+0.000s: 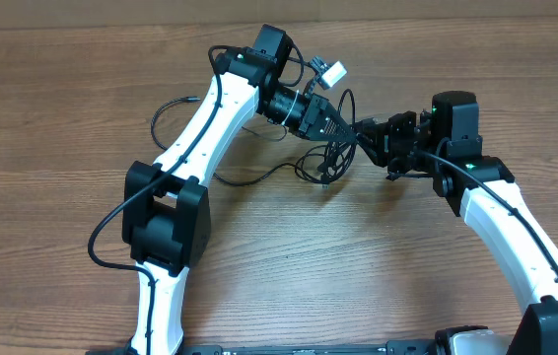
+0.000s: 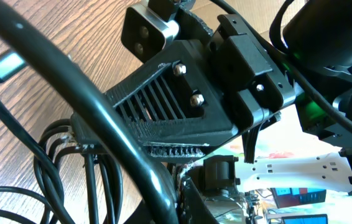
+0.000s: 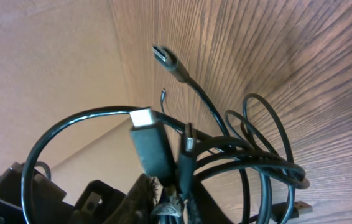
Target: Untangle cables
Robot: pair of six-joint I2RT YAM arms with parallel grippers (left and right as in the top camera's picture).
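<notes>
The cables [image 1: 328,163] are a small black tangle hanging between my two grippers at the table's middle, with loops drooping to the wood. My left gripper [image 1: 346,128] reaches in from the left and looks shut on a strand. In the left wrist view [image 2: 179,190] a black cord runs into its jaws, loose cables [image 2: 51,162] hang on the left, and a silvery plug [image 2: 5,64] hangs above the wood. My right gripper [image 1: 366,138] faces it, nearly touching. The right wrist view [image 3: 176,202] shows it closing on cords, two plug ends [image 3: 148,149] sticking up and a coil [image 3: 269,163] beside it.
A long loose strand [image 1: 249,179] trails left from the tangle across the wooden table [image 1: 62,148] and under the left arm. Another loop [image 1: 166,113] lies behind that arm. A free plug [image 3: 166,59] hangs above the wood in the right wrist view.
</notes>
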